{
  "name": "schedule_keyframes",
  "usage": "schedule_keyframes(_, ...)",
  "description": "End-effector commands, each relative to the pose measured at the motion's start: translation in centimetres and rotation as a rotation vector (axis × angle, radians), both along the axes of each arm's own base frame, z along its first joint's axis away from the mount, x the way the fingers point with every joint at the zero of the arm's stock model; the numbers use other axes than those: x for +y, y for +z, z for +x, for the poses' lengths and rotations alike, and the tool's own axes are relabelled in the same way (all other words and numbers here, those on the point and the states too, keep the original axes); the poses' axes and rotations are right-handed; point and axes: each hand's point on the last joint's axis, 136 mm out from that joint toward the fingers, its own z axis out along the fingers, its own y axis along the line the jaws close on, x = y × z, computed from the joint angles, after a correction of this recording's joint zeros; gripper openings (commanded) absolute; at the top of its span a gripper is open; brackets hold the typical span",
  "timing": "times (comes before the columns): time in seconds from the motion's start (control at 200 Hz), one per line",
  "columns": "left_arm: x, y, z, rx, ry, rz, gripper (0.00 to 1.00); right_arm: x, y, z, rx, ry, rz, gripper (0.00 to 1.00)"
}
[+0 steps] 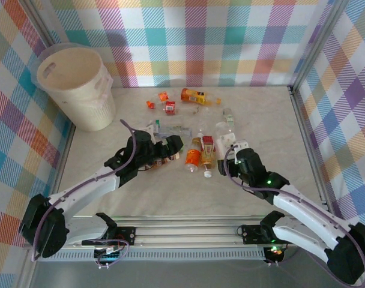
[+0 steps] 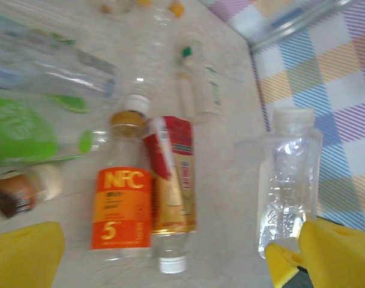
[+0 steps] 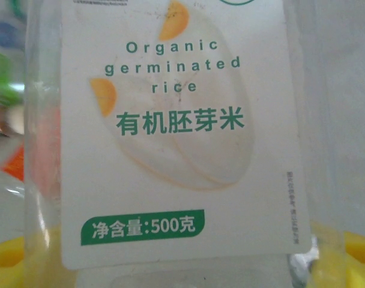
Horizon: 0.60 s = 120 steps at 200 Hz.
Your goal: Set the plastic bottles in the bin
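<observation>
Plastic bottles point(image 1: 193, 157) strewn on table point(image 1: 140, 198) around both pincers. Right pincer point(image 3: 182, 264) part-closed, clamped on white-labelled bottle point(image 3: 170, 120). Left pincer point(image 2: 170, 255) spread wide, holding nothing; orange-labelled bottle point(image 2: 121, 207) and red-labelled bottle point(image 2: 173, 180) lying just ahead between its fingers. Bin point(image 1: 92, 102) upright, well beyond left pincer, to its left.

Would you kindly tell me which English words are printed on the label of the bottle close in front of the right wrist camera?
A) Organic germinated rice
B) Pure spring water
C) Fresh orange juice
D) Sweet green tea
A: the white-labelled bottle in the right wrist view carries the words "Organic germinated rice" in green letters near the top of its label.
</observation>
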Motion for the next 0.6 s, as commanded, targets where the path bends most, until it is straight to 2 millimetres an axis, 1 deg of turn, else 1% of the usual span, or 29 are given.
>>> schedule_keyframes(0.0,-4.4,4.8,-0.5,-0.114,-0.168,-0.163,1.0,4.7,6.3,-0.4,-0.172,0.24,0.161,0.51)
schedule_keyframes(0.07,-5.8,5.4,-0.8,-0.128,-0.213,-0.187,1.0,6.3,7.5,-0.7,-0.193,0.316,0.221,0.52)
schedule_keyframes(0.155,-6.9,6.6,-0.9,-0.169,-0.241,-0.209,1.0,7.4,8.5,-0.3,-0.207,0.343,0.262,0.52)
schedule_keyframes(0.245,-7.3,7.6,-0.8,-0.208,-0.244,-0.228,1.0,8.1,8.9,0.2,-0.206,0.348,0.275,0.52)
schedule_keyframes(0.375,-7.1,8.8,-0.6,-0.276,-0.234,-0.245,1.0,8.8,8.6,0.9,-0.192,0.344,0.276,0.53)
schedule_keyframes(0.44,-6.7,8.7,0.0,-0.276,-0.191,-0.227,1.0,9.5,8.6,0.9,-0.177,0.371,0.284,0.53)
schedule_keyframes(0.53,-5.6,6.7,1.5,-0.2,-0.089,-0.131,1.0,10.6,8.8,0.5,-0.173,0.426,0.298,0.54)
schedule_keyframes(0.595,-5.6,6.2,1.8,-0.189,-0.083,-0.097,1.0,11.0,8.9,0.5,-0.18,0.442,0.292,0.54)
